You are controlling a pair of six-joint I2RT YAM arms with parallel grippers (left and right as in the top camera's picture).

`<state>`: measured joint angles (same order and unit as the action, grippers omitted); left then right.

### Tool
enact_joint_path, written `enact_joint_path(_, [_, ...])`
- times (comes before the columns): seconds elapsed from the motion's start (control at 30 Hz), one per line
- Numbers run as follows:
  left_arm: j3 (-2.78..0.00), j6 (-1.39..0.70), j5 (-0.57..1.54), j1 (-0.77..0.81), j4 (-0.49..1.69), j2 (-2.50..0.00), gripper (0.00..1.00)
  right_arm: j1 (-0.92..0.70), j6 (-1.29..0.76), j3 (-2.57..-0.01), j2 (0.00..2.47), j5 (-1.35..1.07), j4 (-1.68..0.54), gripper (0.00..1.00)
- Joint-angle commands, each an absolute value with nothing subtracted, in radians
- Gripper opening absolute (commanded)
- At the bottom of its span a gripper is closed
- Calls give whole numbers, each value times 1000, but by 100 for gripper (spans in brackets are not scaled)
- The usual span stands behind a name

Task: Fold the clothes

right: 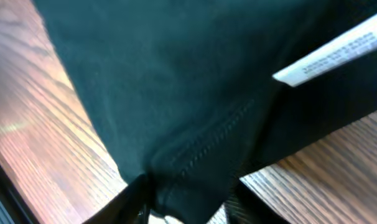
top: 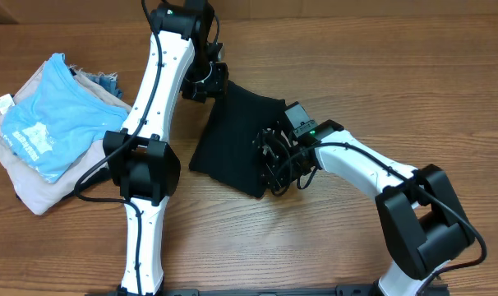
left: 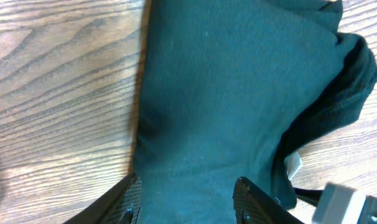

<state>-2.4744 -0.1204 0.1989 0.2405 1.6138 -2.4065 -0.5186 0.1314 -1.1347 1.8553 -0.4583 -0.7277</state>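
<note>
Black garment (top: 232, 136) mid-table, part-folded, one edge doubled over; right gripper (right: 185, 200) pinching bunched hem; left gripper (left: 188, 194) part open above cloth, holding nothing; blue shirt (top: 48, 123) and beige pile (top: 35, 193) at left look unfolded; most work remains.

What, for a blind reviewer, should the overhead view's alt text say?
Two robot arms work a dark garment on a wooden table: left end effector at its far corner, right end effector at its right edge. Light clothes sit piled left.
</note>
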Motion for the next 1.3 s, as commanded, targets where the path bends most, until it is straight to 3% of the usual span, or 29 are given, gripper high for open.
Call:
enact_joint_path(0.0, [-2469, -101, 215, 242, 1620, -2388, 51, -517, 139, -1140, 1861, -374, -691, 15])
enact_joint_path(0.1, [-2469, -101, 215, 242, 1623, -2388, 51, -493, 138, -1161, 1861, -310, -696, 4])
enact_joint_path(0.33, [-2469, -99, 210, 242, 1622, -2388, 54, -464, 159, -1271, 1848, -307, -796, 6])
enact_joint_path(0.4, [-2469, -92, 210, 242, 1623, -2388, 55, -463, 157, -1276, 1848, -289, -801, 21])
enact_joint_path(0.6, [-2469, -67, 160, 242, 1631, -2388, 56, -381, -31, -1319, 1845, -165, -753, 54])
enact_joint_path(0.67, [-2469, -66, 152, 241, 1622, -2388, 59, -347, -39, -1331, 1845, -242, -730, 59])
enact_joint_path(0.77, [-2469, -65, 147, 241, 1602, -2388, 64, -329, -59, -1331, 1845, -334, -687, 61])
enact_joint_path(0.9, [-2469, -36, 146, 241, 1596, -2388, 68, -304, -49, -1331, 1845, -259, -733, 63])
enact_joint_path(1.07, [-2469, -29, 147, 241, 1571, -2388, 70, -304, -93, -1331, 1846, -484, -634, 64])
enact_joint_path(1.27, [-2469, -30, 150, 242, 1566, -2388, 70, -358, -344, -1330, 1892, -329, -472, 50])
